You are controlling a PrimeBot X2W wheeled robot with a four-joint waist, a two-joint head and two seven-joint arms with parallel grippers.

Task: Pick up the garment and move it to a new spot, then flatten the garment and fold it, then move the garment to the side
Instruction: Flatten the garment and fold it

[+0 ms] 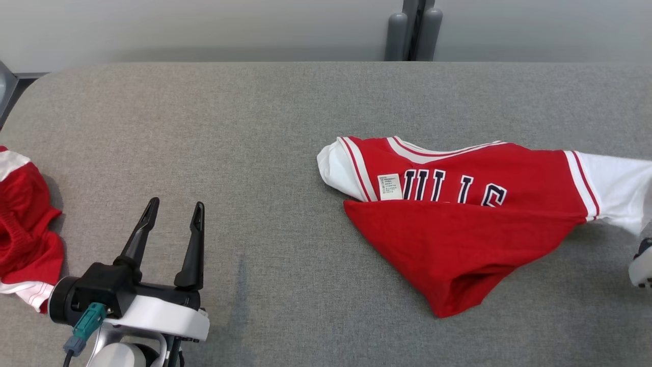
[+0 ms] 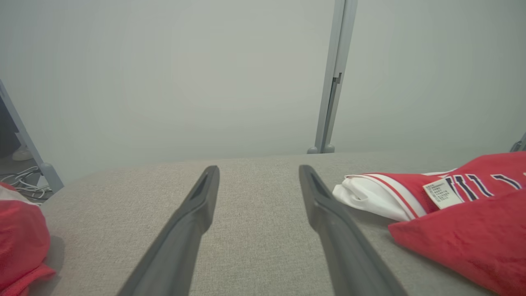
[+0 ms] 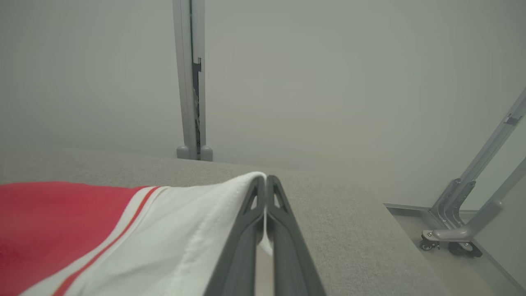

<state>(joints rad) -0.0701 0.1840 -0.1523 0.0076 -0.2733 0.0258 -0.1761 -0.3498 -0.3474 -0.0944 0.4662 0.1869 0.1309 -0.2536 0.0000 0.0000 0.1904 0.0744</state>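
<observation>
Prob. a robot test lab, not a home: grey fabric-covered table (image 1: 254,127), plain grey partition panels (image 2: 164,82) w/ metal post (image 1: 412,30), castor-wheeled metal frame (image 3: 452,240), loose cables (image 2: 24,183) on floor.

Soft even light; faint shadows; sharp.

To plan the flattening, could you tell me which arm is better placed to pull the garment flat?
Likely right: the right gripper is shut on the white sleeve of the garment; the left gripper stands open over the table, apart from it.
</observation>
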